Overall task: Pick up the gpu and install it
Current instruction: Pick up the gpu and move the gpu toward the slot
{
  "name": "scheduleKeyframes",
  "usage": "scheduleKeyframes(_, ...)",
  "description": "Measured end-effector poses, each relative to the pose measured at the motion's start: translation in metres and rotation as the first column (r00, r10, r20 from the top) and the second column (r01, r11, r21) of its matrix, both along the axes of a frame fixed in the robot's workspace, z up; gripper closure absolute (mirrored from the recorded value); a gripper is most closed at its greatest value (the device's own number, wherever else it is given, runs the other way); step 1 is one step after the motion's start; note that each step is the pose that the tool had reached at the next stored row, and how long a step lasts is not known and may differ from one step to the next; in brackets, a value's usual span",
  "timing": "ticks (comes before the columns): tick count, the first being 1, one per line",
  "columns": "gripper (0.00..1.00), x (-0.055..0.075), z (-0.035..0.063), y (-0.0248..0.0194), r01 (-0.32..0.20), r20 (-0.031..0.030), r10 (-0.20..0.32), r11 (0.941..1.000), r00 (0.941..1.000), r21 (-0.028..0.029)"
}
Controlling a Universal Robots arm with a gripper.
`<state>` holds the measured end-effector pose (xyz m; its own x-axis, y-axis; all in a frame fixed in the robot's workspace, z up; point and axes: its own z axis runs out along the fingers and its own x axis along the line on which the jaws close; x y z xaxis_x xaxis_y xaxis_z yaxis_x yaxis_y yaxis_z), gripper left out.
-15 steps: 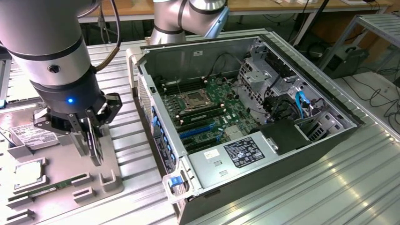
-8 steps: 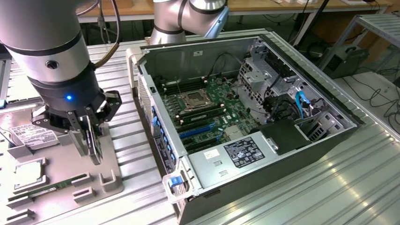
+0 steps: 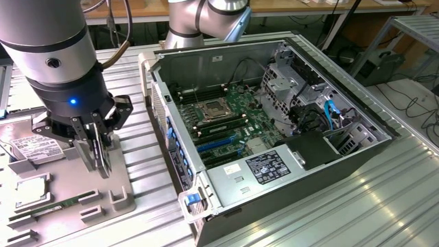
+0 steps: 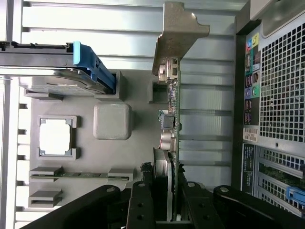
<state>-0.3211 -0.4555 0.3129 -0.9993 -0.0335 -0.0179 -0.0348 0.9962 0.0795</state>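
Pinching the gpu across its two flat faces, the fingers of the gripper are clamping the card from above, so it is hanging edge-on with its thin side turned to the wrist camera. That hold is leaving the long lower edge free, which I judge to be the edge meant for a slot. In the wrist view the gripper is sitting at one end of the gpu, and the silver bracket is sticking out at the far end, well away from the fingers.

The card is standing over the grey tray on the ribbed tabletop, just beside the open computer case. I cannot tell whether it is clear of the tray. The tray is holding each part in its own moulded pocket: a hard drive, a processor and a memory stick. The case is lying on its side with the panel off, so the motherboard is facing up and is reachable from above.

The hard drive is carrying a white label, and a black label with white print is sitting inside the case. None of the writing on either can be read.
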Motion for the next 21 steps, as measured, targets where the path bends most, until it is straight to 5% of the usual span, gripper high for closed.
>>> scheduleKeyframes(21, 0.72, 0.001, 0.0157, 0.0000, 0.000, 0.0001, 0.000, 1.0000, 1.0000, 0.0000)
